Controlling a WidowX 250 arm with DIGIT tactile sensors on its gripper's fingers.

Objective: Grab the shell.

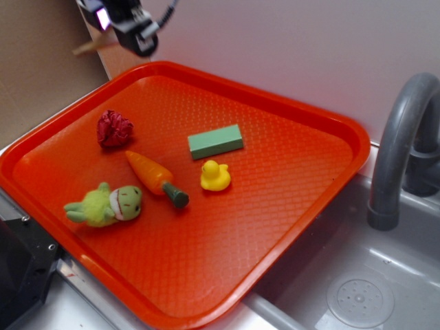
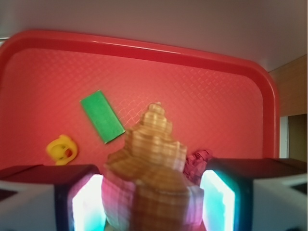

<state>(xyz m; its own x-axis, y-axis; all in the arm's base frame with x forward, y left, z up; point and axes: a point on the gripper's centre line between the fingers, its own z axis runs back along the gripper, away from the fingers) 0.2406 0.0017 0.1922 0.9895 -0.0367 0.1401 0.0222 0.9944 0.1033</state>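
Observation:
The tan, ridged shell (image 2: 149,173) fills the middle of the wrist view, held between my two glowing pads (image 2: 86,204). My gripper (image 2: 151,207) is shut on the shell and lifted high above the orange tray (image 2: 202,96). In the exterior view my gripper (image 1: 134,31) is at the top left, above the tray's far left corner; the shell's thin tail (image 1: 93,47) sticks out to its left.
On the tray (image 1: 295,206) lie a dark red wrinkly ball (image 1: 114,128), a green block (image 1: 215,141), a yellow duck (image 1: 214,176), an orange carrot (image 1: 155,177) and a green plush toy (image 1: 110,204). A grey faucet (image 1: 402,144) and sink (image 1: 357,295) are at the right.

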